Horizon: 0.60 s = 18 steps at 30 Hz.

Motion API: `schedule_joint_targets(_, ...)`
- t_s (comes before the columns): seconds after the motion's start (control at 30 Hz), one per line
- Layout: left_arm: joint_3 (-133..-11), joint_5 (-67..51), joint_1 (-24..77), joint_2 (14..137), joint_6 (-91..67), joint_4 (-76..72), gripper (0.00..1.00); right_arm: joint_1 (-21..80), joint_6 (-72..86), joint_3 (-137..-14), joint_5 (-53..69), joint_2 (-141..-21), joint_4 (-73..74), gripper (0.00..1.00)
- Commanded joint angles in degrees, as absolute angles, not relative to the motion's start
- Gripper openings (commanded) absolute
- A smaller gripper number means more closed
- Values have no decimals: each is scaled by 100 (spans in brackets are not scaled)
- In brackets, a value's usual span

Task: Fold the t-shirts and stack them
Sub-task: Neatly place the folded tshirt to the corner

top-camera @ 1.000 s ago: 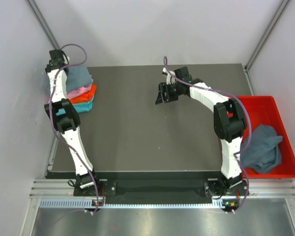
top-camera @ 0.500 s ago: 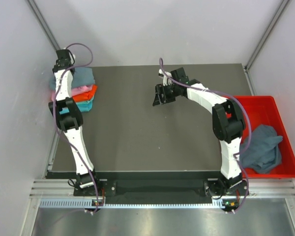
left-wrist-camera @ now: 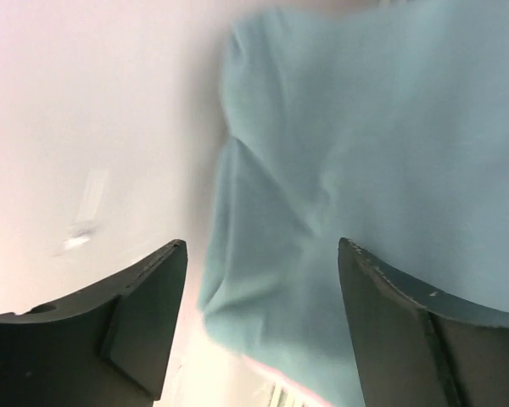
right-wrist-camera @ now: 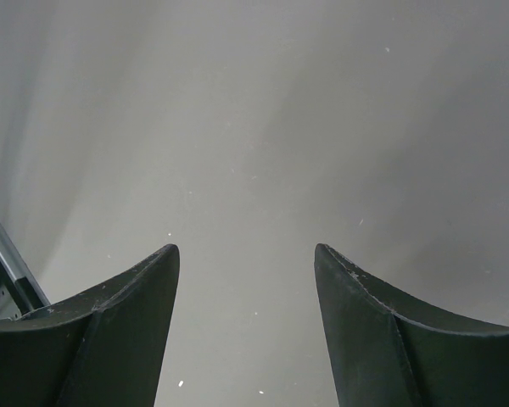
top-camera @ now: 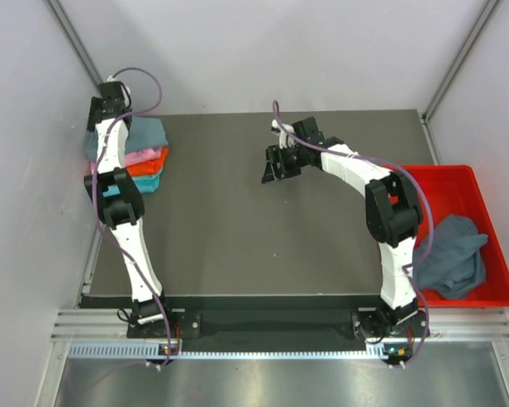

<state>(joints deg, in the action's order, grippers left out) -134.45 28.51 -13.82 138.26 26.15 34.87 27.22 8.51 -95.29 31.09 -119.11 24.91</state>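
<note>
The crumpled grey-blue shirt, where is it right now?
In the top view, the crumpled grey-blue shirt lies inside the red tray, on the right side of the table.

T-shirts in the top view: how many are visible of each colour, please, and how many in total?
Blue-grey t-shirts: 2, one on top of the others, one in the red tray
Pink t-shirt: 1
Orange t-shirt: 1
Teal t-shirt: 1
Total: 5 visible
</note>
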Motion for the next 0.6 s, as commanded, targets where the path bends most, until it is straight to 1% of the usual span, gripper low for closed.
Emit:
schedule_joint_targets(0.0,-13571,2444,-1003,12588,2188,3182,77,2848,773,-9756,3138,-11839,2373,65)
schedule_joint_targets(0.03,-13196,2356,-802,12212,2284,2921,78,2848,765,-9747,3138,-11848,2373,65)
schedule_joint_targets(0.13,-12562,2083,-301,11761,2574,2628,80,2865,773,-9756,3129,-11848,2364,65)
schedule_joint_targets(0.23,-12664,2092,130,11899,2576,2996,82,2892,765,-9782,3112,-11865,2364,65)
schedule_joint_targets(0.3,-12691,2057,211,11997,2418,3383,81,2918,738,-9817,3103,-11848,2356,65)
schedule_joint_targets(0.4,-12639,1951,220,12181,2154,3682,77,2953,668,-9844,3059,-11804,2382,65)
schedule_joint_targets(0.57,-12665,1776,211,12611,2171,3832,68,2953,598,-9747,3032,-11725,2434,66)
